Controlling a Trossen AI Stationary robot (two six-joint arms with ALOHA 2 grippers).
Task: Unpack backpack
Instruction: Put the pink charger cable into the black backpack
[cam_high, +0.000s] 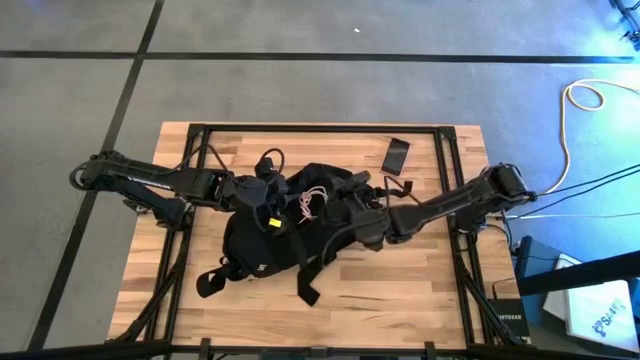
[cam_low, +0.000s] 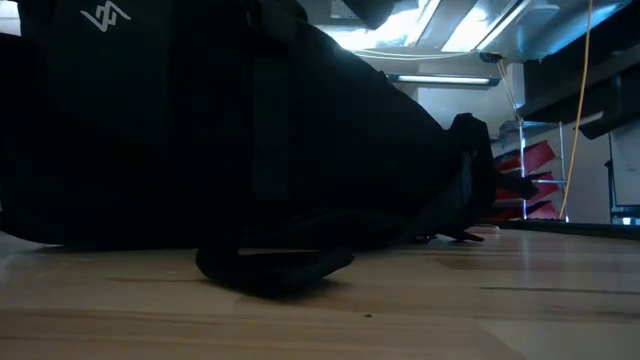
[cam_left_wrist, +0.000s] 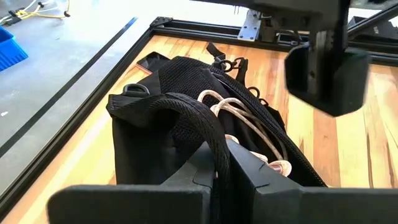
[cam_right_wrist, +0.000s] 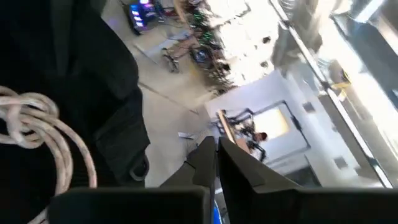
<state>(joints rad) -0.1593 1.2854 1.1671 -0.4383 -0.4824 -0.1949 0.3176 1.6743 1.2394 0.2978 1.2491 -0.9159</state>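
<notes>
A large black soft fabric backpack (cam_high: 285, 235) lies slumped near the middle of a light wooden slatted table (cam_high: 400, 290), its mouth gaping and a loose coil of pale cord (cam_high: 312, 203) showing inside. It looks limp and floppy, likely to sag and fold when lifted, so the thick woven straps or the stiffer zip edge seem the safest places to grip. The left gripper (cam_left_wrist: 225, 171) is pinched tight on a black webbing strap (cam_left_wrist: 193, 115) at the bag's upper end. The right gripper (cam_right_wrist: 216, 163), at the opening's far side, has its fingers pressed together, apparently empty. A small flat black phone (cam_high: 396, 155) rests apart, near the table's far edge.
</notes>
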